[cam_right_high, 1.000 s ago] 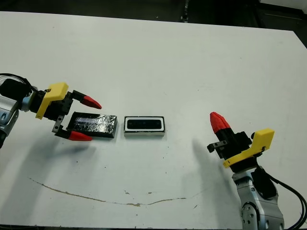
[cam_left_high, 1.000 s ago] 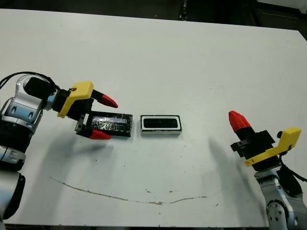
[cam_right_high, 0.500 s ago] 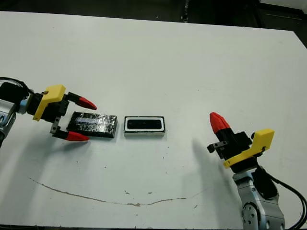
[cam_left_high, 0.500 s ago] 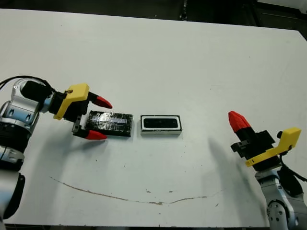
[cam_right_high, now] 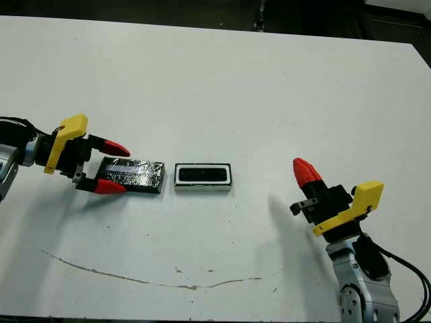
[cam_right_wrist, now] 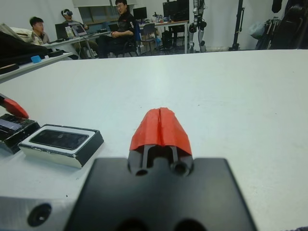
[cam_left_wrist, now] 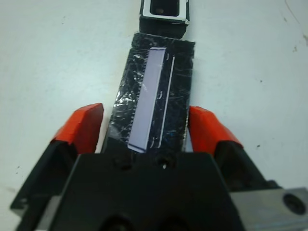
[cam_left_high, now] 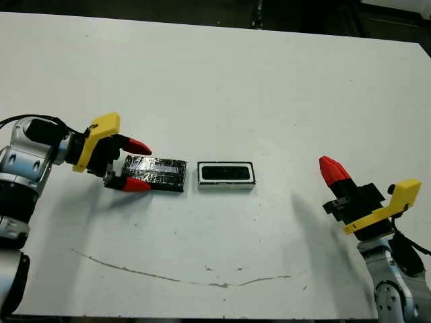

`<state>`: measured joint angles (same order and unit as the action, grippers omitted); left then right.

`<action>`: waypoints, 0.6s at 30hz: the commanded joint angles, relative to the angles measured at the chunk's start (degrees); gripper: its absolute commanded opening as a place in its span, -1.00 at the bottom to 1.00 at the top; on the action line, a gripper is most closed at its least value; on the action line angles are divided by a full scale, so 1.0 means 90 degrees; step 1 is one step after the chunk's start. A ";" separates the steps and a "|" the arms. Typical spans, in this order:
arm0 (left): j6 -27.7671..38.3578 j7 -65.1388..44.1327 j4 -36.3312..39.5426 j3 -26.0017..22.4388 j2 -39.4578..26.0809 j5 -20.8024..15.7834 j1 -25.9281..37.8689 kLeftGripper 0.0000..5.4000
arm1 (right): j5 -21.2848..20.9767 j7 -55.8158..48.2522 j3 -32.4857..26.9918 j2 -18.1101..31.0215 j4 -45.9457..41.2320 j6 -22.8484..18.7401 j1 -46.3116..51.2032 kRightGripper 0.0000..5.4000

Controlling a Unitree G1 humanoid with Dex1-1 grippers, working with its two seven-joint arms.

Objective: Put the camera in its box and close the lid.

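White table (cam_left_high: 222,87) fills the head views; a thin, curved brownish line (cam_left_high: 168,277) crosses its near part, with small dark specks (cam_left_high: 209,268) scattered around it. Beyond the far edge lies a dark floor (cam_left_high: 303,17). The right wrist view shows 3 people (cam_right_wrist: 118,26) seated at a desk (cam_right_wrist: 91,36) with screens, a standing dark figure-like frame (cam_right_wrist: 197,21) and a black pole (cam_right_wrist: 239,24) behind the table.

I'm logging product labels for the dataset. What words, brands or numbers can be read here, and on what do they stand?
None can be read.
The lid: a pale strip, no legible print.
The box with the camera in it: no readable marking.
The left pincer, the right pincer and the table: no labels visible.
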<state>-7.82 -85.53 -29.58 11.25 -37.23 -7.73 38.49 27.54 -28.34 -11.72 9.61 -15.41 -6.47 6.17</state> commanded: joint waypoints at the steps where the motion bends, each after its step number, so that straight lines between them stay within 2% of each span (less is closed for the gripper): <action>1: 0.0115 -0.0123 -0.0036 0.0019 -0.0066 -0.0001 -0.0103 0.37 | 0.0000 0.0034 -0.0022 0.0111 0.0021 -0.0017 0.0077 -1.00; 5: 0.0093 -0.0358 -0.0164 0.0165 -0.0112 0.0098 -0.0013 0.17 | -0.0031 0.0025 -0.0020 0.0113 0.0038 0.0033 0.0075 -1.00; 8: 0.0100 -0.0281 -0.0125 0.0194 -0.0140 0.0175 -0.0018 0.17 | -0.0019 0.0014 -0.0021 0.0102 0.0053 0.0038 0.0066 -1.00; 14: 0.0021 0.0092 -0.0077 -0.0221 0.0047 -0.0233 -0.0247 0.17 | 0.0037 -0.0027 -0.0017 0.0109 0.0065 0.0005 0.0062 -1.00; 18: -0.0037 0.0752 0.0355 -0.0626 0.0228 -0.0520 -0.0636 0.17 | 0.0043 -0.0017 -0.0014 0.0116 0.0063 -0.0011 0.0069 -1.00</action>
<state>-7.83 -80.74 -27.96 7.11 -35.85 -11.21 35.02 27.94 -28.44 -11.67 9.64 -15.23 -6.47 6.15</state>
